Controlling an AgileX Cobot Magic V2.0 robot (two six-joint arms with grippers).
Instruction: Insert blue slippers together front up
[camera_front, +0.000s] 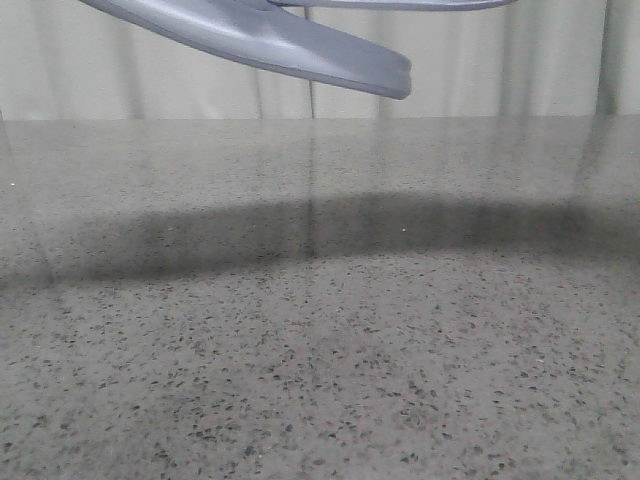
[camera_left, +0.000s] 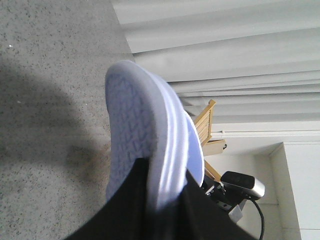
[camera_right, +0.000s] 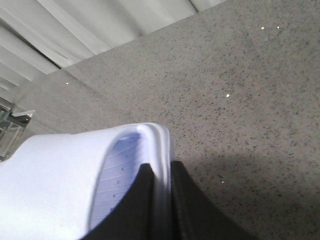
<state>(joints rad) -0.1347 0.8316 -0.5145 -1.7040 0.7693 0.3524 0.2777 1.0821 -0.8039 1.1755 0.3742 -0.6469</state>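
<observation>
A: Where do we have the blue slippers (camera_front: 290, 45)?

B: Up in the air. In the front view one long pale sole slants across the top edge, clear of the speckled grey surface (camera_front: 330, 380), with a sliver of the other slipper just above it. A broad dark shadow lies on the surface beneath.

A: What do our left jaws hold?

B: Our left gripper (camera_left: 165, 200) has its dark fingers (camera_left: 127, 205) closed on one slipper's rim; we see the patterned underside facing the camera.

A: And the right?

B: Our right gripper (camera_right: 162, 200) pinches the edge of a slipper (camera_right: 75, 190) between its dark fingers (camera_right: 200, 210); the ribbed blue footbed and wide strap show there.

A: Are the two slippers touching?

B: We cannot tell from these views.
</observation>
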